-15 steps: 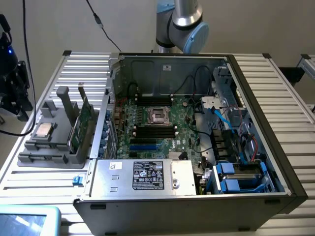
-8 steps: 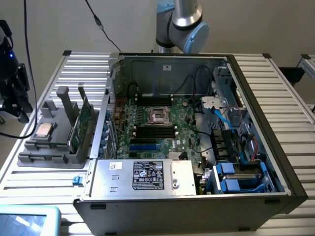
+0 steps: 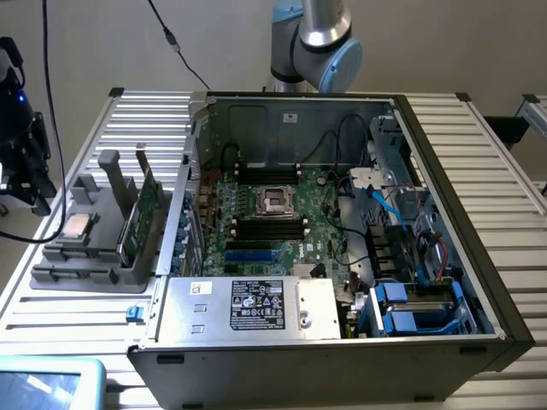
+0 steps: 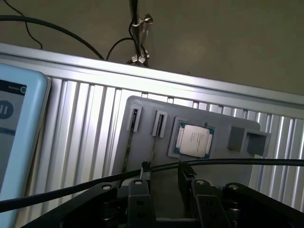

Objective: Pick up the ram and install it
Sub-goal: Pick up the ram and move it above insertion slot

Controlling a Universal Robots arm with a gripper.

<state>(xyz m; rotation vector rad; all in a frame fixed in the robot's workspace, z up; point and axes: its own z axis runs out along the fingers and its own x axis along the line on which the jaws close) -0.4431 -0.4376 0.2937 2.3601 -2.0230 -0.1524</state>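
The ram (image 3: pixel 141 215) is the two thin boards standing on edge in the narrow slots of a grey holder (image 3: pixel 85 256) on the exterior view's left, outside the computer case. My gripper (image 3: pixel 27 166) hangs at the far left edge of that view, above and beside the holder. In the wrist view its two black fingers (image 4: pixel 142 172) stand apart with nothing between them, so the gripper (image 4: pixel 164 173) is open. Just beyond them lies the holder (image 4: pixel 142 107), with two narrow slots holding thin boards seen edge-on (image 4: pixel 153 145). The motherboard's black memory slots (image 3: pixel 269 227) lie inside the open case.
A square silver processor chip (image 4: pixel 194 141) rests in the holder beside the slots. A blue-edged tablet (image 4: pixel 14 128) lies on the ribbed metal table (image 3: pixel 487 179). The case's metal walls (image 3: pixel 291 111), power supply (image 3: pixel 248 306) and cables (image 3: pixel 389 213) surround the motherboard. A black cable (image 4: pixel 71 189) crosses in front of the fingers.
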